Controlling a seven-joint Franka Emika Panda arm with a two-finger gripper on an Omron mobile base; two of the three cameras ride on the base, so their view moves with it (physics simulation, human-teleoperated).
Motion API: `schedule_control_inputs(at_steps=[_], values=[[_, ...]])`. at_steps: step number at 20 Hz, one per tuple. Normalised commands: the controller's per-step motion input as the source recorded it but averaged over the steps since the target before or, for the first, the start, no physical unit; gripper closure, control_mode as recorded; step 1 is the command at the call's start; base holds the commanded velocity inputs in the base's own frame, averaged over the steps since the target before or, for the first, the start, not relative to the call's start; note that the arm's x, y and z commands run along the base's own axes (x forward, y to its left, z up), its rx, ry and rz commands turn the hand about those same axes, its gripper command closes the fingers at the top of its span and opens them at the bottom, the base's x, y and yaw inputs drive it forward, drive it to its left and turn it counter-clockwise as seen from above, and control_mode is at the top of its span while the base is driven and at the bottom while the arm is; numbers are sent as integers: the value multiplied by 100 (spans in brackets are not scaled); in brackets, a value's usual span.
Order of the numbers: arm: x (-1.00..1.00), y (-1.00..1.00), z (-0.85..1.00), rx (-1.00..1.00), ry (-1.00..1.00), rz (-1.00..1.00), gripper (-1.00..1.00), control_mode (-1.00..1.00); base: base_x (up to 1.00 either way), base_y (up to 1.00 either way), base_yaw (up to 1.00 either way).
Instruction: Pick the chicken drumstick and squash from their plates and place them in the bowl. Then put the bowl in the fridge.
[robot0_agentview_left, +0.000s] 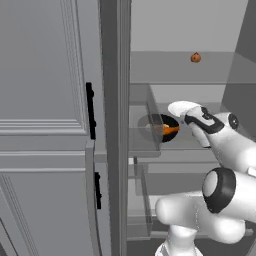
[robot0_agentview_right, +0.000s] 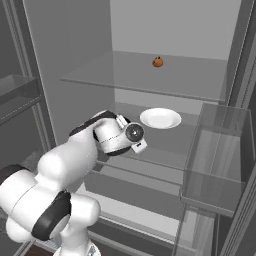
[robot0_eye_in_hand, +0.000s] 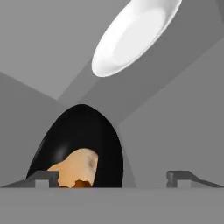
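Hand view: gripper (robot0_eye_in_hand: 113, 177) has both tips spread wide, nothing between them – one tip sits in front of the black bowl (robot0_eye_in_hand: 81, 144), the other well off to the side over bare shelf, so bowl isn't clamped. Bowl rests on the glass shelf (robot0_eye_in_hand: 175, 127) inside the fridge (robot0_agentview_left: 55, 125), w/ the squash (robot0_eye_in_hand: 74, 168) lying in it and a bit of orange-brown just below it, prob the drumstick (robot0_eye_in_hand: 78, 183) but too little shows to be sure.

Left base view: bowl on the middle shelf by the open door edge, orange piece sticking out toward the arm – looks like drumstick. Wrist is reached in at shelf height, which fits setting the bowl down flat. My read: bowl is delivered.

White plate (robot0_agentview_right: 160, 118) sits further back on same shelf, apart from bowl. Small orange round thing (robot0_agentview_right: 158, 62) on the top shelf.

No brands, labels or text readable anywhere
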Motion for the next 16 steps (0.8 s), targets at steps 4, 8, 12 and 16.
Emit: schedule_control_inputs(at_steps=[4, 8, 12, 16], values=[[-94, -38, 91, 0, 0, -1, -100, -100, 0, 0, 0], [-99, -24, 97, 0, 3, 7, -100, -100, 0, 0, 0], [-100, 5, 68, 0, 4, 24, -100, -100, 0, 0, 0], [-100, 16, 54, -4, 11, 29, -100, -100, 0, 0, 0]])
